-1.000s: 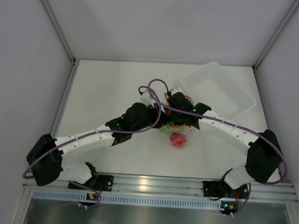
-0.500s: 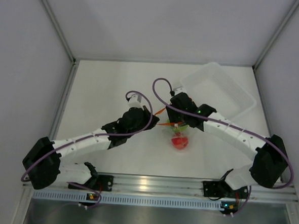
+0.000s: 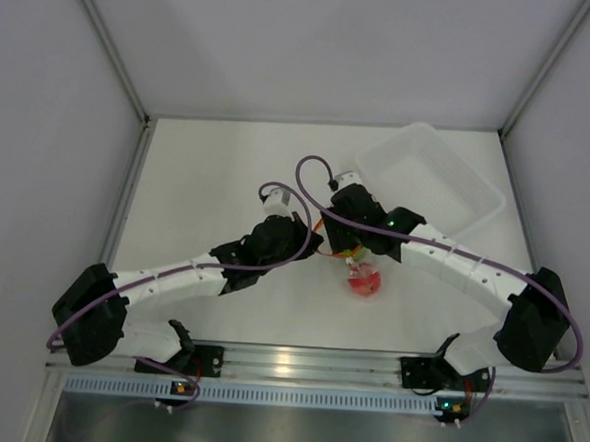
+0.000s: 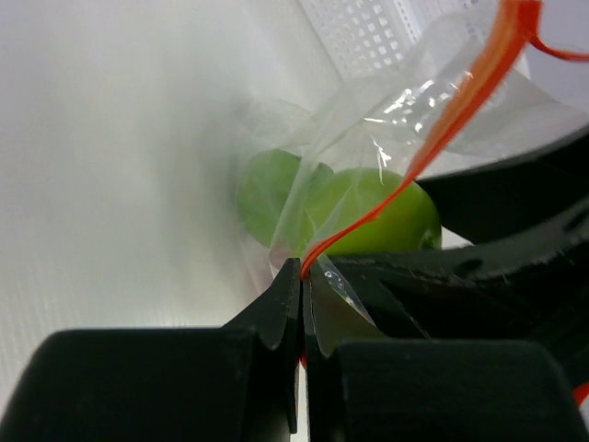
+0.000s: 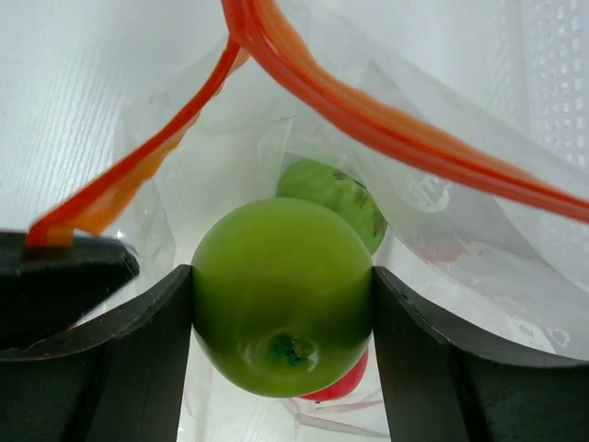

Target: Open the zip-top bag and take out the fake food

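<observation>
The clear zip-top bag lies mid-table between both grippers, its red-orange zip strip pulled open. My left gripper is shut on the strip's edge; it shows in the top view just left of the bag. My right gripper is inside the bag's mouth, shut on a lime green ball. A second green ball lies deeper in the bag, and the red ball shows below the held one. The red ball is also in the top view. The two green balls show through the plastic in the left wrist view.
A clear rigid rectangular tub stands at the back right, close behind the bag; its gridded wall shows in the right wrist view. White walls enclose the table on three sides. The arm bases sit at the near edge.
My left gripper pulled away to the left, then came back a little toward the bag. The bag with the red ball shifted slightly right and toward the near edge.
</observation>
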{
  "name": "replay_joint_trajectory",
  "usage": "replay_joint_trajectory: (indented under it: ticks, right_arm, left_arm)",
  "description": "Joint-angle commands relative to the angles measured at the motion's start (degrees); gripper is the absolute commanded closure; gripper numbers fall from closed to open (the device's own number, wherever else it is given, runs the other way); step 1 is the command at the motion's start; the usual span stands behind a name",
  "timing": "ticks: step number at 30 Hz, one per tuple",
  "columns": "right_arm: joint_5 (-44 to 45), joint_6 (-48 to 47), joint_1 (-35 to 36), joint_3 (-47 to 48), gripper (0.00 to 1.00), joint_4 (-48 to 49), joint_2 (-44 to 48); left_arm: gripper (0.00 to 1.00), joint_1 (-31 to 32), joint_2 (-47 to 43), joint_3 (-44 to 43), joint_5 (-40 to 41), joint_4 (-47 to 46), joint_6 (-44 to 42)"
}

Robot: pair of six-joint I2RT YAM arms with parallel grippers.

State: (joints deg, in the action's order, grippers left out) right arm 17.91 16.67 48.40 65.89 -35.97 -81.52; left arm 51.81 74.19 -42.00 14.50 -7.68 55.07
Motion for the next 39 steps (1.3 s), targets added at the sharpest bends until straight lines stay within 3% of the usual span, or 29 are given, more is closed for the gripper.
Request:
replay_joint_trajectory:
  ticks: [1, 10, 14, 25, 39]
  right_arm:
    - [5.19, 1.26, 2.13, 5.65, 0.8, 0.9, -1.62]
    - [11.97, 6.18, 3.19, 13.12, 0.8, -4.02, -5.67]
    - [8.73, 6.89, 3.28, 14.18, 0.8, -4.55, -5.41]
    - [9.86, 6.54, 4.51, 14.97, 0.8, -8.77, -2.6]
    - [10.83, 5.13, 6.44, 17.52, 0.81, -6.66, -0.13]
  left_arm:
    - [1.0, 3.03, -1.77, -2.82, 3.07, -0.75, -1.46]
    - [1.0, 6.63, -3.09, -3.88, 7.29, -0.67, -2.77]
    - [1.0, 7.16, -3.35, -3.88, 9.48, -0.67, -3.03]
    - [1.0, 7.78, -2.13, -4.84, 14.59, 3.63, -3.04]
    - [1.0, 8.65, -0.89, -6.16, 13.79, 4.34, -1.81]
